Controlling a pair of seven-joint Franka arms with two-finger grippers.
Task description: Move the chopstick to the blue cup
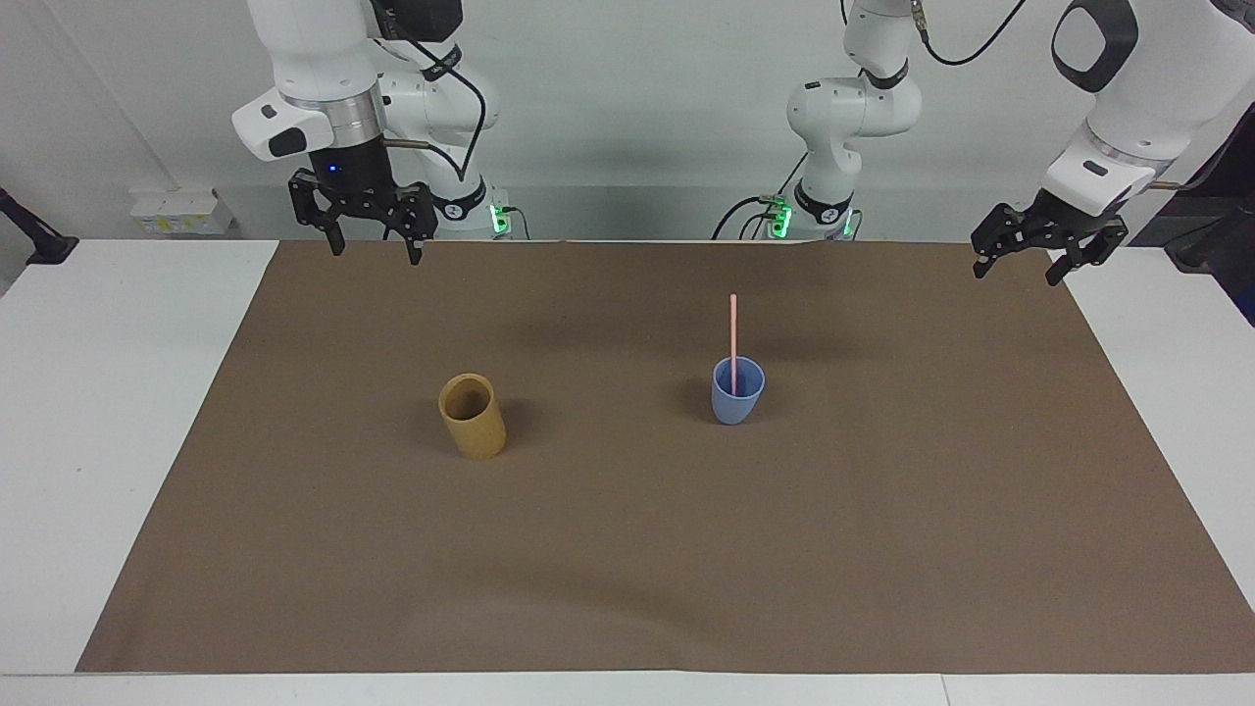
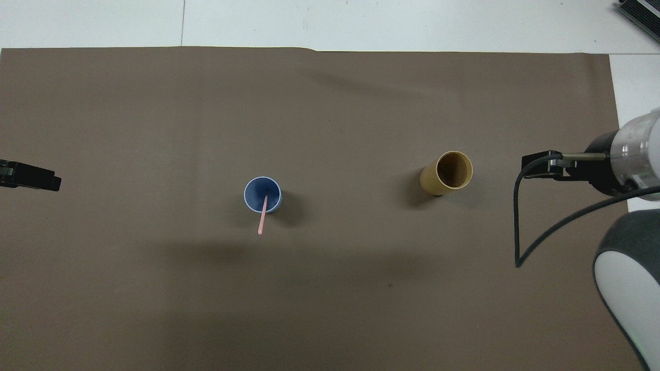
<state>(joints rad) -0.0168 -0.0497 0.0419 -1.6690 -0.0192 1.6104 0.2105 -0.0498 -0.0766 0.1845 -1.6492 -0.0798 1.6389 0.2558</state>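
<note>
The pale-pink chopstick [image 1: 732, 333] [image 2: 262, 217] stands upright in the small blue cup [image 1: 736, 392] [image 2: 262, 195] near the middle of the brown mat. Nothing touches either one. My right gripper [image 1: 374, 249] hangs open and empty in the air over the mat's edge by the robots, toward the right arm's end. My left gripper [image 1: 1016, 267] hangs open and empty over the mat's corner at the left arm's end. In the overhead view only a dark tip of the left gripper [image 2: 31, 176] shows, and the right gripper's black fingers stick out from its wrist.
A taller tan-brown cylindrical cup [image 1: 472, 417] [image 2: 447, 172] stands empty on the brown mat [image 1: 627, 549], beside the blue cup toward the right arm's end. A black cable [image 2: 521, 232] droops from the right wrist. White table [image 1: 108, 392] borders the mat.
</note>
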